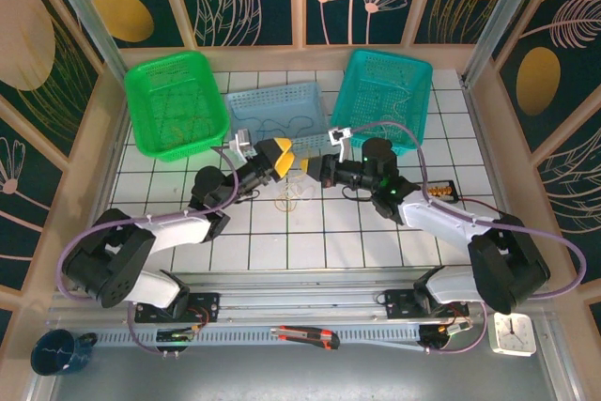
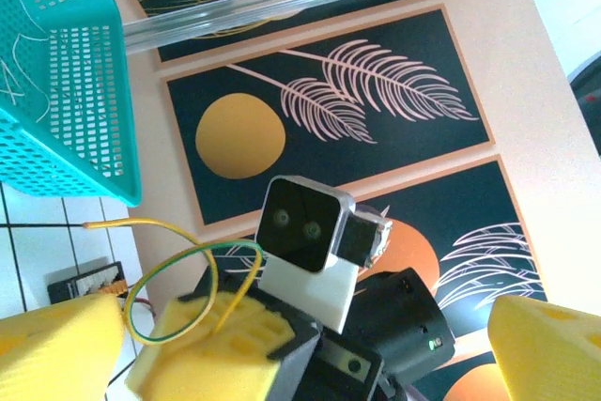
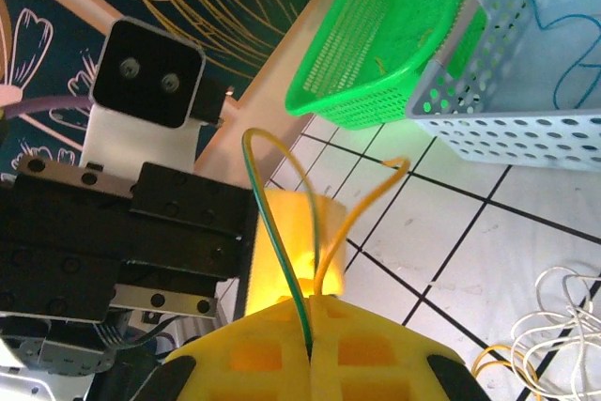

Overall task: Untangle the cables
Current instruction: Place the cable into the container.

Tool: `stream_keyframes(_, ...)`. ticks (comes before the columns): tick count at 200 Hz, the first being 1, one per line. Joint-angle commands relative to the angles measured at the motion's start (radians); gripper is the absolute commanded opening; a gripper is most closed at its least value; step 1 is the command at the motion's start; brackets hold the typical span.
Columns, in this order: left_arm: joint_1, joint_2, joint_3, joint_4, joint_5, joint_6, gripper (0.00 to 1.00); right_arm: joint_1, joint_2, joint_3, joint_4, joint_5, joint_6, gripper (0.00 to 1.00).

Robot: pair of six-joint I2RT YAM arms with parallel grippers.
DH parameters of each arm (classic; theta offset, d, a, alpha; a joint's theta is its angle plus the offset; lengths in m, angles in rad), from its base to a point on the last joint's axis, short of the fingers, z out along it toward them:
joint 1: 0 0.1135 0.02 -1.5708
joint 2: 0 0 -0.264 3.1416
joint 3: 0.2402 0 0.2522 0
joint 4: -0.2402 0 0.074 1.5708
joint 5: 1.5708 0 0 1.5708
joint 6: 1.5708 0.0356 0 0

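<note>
Yellow pads of my right gripper (image 3: 313, 340) are pressed together on a yellow-green cable (image 3: 282, 204), and its loop stands up above them. My left gripper (image 1: 279, 159) faces it just beside, jaws wide, holding nothing. Both hang over the middle of the tabletop (image 1: 357, 232). Beneath them the other cables (image 1: 289, 198) lie in a small loose knot of white and yellowish loops, on the near side of the pale blue basket (image 1: 277, 112) by the far edge.

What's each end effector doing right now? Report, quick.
Left end effector: open, holding nothing.
Right end effector: closed on a yellow-green wire.
</note>
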State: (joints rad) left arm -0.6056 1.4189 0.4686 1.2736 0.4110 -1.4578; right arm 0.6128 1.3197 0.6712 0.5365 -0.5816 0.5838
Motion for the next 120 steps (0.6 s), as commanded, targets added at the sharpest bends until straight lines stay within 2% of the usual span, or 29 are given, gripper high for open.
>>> stream_keyframes(1, -0.005, -0.046, -0.03, -0.042, 0.002, 0.072, 0.99, -0.013, 0.01, -0.016, 0.062, 0.011, 0.032, 0.0)
stream_keyframes(30, -0.006, -0.069, -0.044, -0.086, -0.005, 0.111, 0.99, -0.015, 0.013, -0.013, 0.077, 0.001, 0.043, 0.0)
stream_keyframes(120, -0.005, -0.033, 0.027, 0.011, 0.056, 0.049, 0.99, -0.01, 0.028, -0.022, 0.069, -0.007, 0.033, 0.0)
